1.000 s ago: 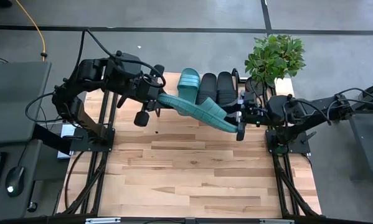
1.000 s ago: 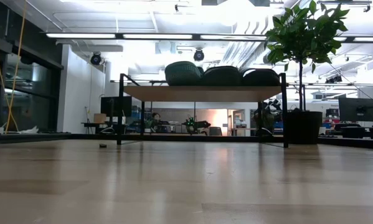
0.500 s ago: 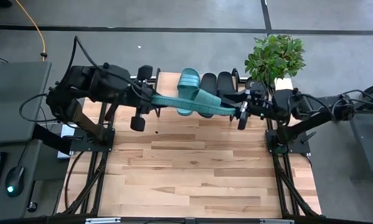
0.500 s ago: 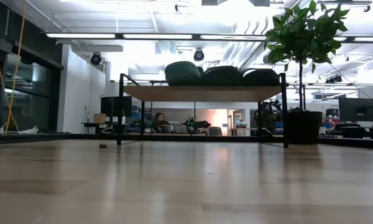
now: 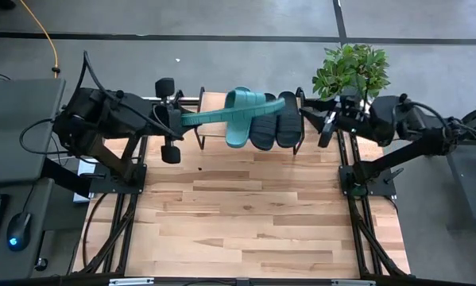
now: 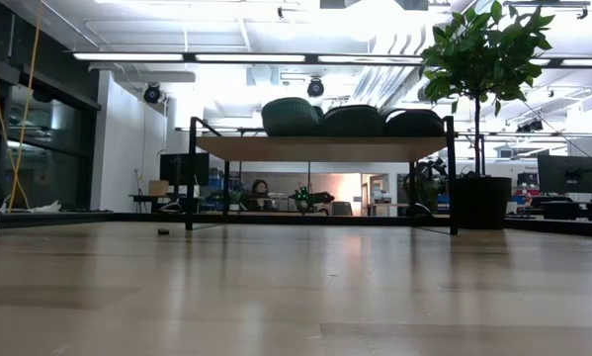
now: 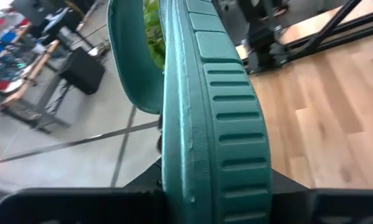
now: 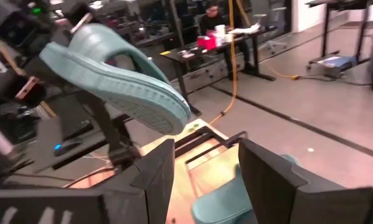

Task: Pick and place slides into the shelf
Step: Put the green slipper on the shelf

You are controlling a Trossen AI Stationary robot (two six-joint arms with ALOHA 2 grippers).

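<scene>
**Slides: four counted, three on shelf, one in the air**

Teal slide, one, held level above the shelf, gripped at its heel by the left gripper, fingers closed on the sole edge. On the shelf top at the table's far edge: one teal slide and two black slides, side by side. Right gripper at the shelf's right end, fingers apart, holding nothing. Potted plant, one, at the far right corner.

I see the table carrying the shelf at twelve o'clock, with one teal slide and two black slides on top.
</scene>
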